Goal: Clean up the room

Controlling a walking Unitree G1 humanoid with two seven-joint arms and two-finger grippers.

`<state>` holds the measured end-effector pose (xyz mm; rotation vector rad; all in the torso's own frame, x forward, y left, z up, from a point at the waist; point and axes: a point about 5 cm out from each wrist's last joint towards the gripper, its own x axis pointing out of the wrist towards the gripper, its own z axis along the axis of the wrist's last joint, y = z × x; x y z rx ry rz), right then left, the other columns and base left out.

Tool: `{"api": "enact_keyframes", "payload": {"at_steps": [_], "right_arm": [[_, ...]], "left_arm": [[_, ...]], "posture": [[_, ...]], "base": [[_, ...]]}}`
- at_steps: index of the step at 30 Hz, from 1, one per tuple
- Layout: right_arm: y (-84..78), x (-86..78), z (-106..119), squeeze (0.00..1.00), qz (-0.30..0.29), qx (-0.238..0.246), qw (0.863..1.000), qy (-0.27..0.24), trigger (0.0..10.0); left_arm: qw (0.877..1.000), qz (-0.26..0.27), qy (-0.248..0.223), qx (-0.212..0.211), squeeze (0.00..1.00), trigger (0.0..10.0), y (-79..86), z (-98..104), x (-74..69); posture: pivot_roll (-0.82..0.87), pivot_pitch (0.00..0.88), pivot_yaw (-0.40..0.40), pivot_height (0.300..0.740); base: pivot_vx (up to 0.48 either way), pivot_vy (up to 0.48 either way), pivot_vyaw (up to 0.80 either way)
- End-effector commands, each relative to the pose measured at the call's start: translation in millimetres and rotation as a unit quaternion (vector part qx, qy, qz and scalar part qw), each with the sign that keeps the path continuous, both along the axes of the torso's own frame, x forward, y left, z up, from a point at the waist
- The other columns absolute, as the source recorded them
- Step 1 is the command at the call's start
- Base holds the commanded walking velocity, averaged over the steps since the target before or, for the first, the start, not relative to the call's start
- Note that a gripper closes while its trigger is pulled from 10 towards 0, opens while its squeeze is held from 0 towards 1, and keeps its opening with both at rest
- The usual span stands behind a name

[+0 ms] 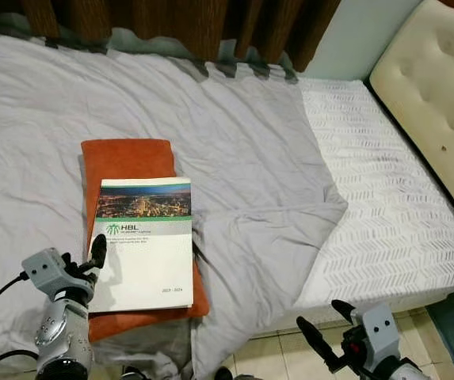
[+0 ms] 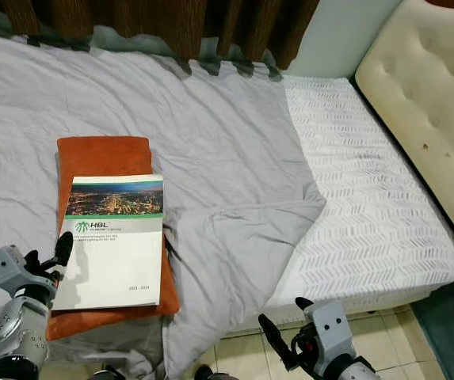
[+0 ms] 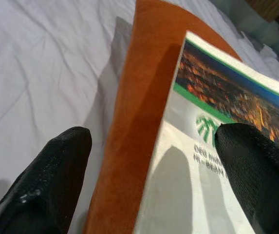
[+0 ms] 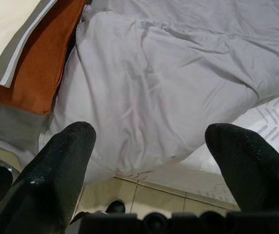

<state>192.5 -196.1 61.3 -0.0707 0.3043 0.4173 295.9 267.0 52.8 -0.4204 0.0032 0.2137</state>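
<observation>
**Left gripper at the book's near corner**

The left gripper [image 3: 151, 161] hovered with its two black fingers spread wide, holding nothing, one finger [image 3: 56, 170] over the grey sheet and the other over the cover of the book [image 1: 146, 241]. The right gripper [image 4: 149, 161] hung low past the bed's edge above the tiled floor [image 1: 290, 356], likewise spread and empty.

The bed was covered by a crumpled grey duvet [image 1: 234, 158], one corner folded back to bare a white patterned mattress [image 1: 385, 198]. A cream tufted headboard [image 1: 440, 87] stood at the right (brown curtains [image 1: 171, 20] ran along the far side). Nothing lay between the left gripper and the book.

The cover carried a city night photograph, a green logo and the letters "HBL"; the smaller lines beneath were too fine to read.

The book lay flat on an orange cushion [image 1: 123, 158] near the bed's front edge, its near left corner just beside the left gripper's fingertips.
</observation>
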Motion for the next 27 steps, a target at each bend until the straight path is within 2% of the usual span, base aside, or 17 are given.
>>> {"api": "enact_keyframes", "payload": {"at_steps": [1,3,4,5,8,16,17,18,19,27], "right_arm": [[-5.4,-5.4,-3,0.00,-0.010,-0.005,1.000,0.015,10.0],[-4.5,-5.2,-4,0.00,-0.011,-0.005,1.000,0.017,10.0],[-4.5,-5.2,-4,0.00,-0.011,-0.005,1.000,0.017,10.0],[-4.3,-5.1,-4,0.00,-0.012,-0.005,1.000,0.017,10.0],[-4.9,-5.8,-4,0.00,-0.013,-0.006,1.000,0.017,10.0],[-5.8,-6.6,-4,0.00,-0.017,-0.007,1.000,0.018,10.0],[-5.5,-6.3,-5,0.00,-0.020,-0.007,1.000,0.018,10.0],[-5.2,-6.2,-5,0.00,-0.021,-0.006,1.000,0.019,10.0],[-5.0,-6.0,-6,0.00,-0.022,-0.006,1.000,0.019,10.0],[-4.7,-5.1,-6,0.00,-0.028,-0.002,0.999,0.019,10.0]], "left_arm": [[0.999,-0.018,0.041,-0.026,0.00,10.0,-9.5,-20,-8.5],[0.997,-0.033,0.054,-0.053,0.00,10.0,-16.3,-27,-8.6],[0.997,-0.033,0.054,-0.053,0.00,10.0,-16.3,-27,-8.6],[0.995,-0.049,0.059,-0.069,0.00,10.0,-23.6,-29,-6.7],[0.993,-0.065,0.071,-0.072,0.00,10.0,-32.4,-32,-3.9],[0.989,-0.091,0.089,-0.073,0.00,10.0,-41.6,-34,0.0],[0.988,-0.101,0.096,-0.072,0.00,8.0,-43.2,-35,0.1],[0.987,-0.101,0.101,-0.071,0.00,0.7,-43.0,-36,-0.4],[0.986,-0.105,0.106,-0.070,0.00,0.0,-44.0,-38,-1.1],[0.980,-0.128,0.138,-0.065,0.00,0.0,-52.0,-45,-3.7]], "posture": [[-0.16,0.283,-0.247,0.740],[-0.16,0.280,-0.240,0.740],[-0.16,0.280,-0.240,0.740],[-0.16,0.278,-0.239,0.740],[-0.17,0.276,-0.239,0.740],[-0.18,0.270,-0.231,0.740],[-0.18,0.266,-0.227,0.740],[-0.18,0.265,-0.225,0.740],[-0.18,0.264,-0.225,0.740],[-0.18,0.265,-0.214,0.740]], "base": [[0.000,0.000,0.00],[0.000,0.000,0.00],[0.000,0.000,0.00],[0.000,0.000,0.00],[0.000,0.000,0.00],[0.000,0.000,0.00],[0.000,0.000,0.00],[0.000,0.000,0.00],[0.000,0.000,0.00],[0.000,0.000,0.00]]}}
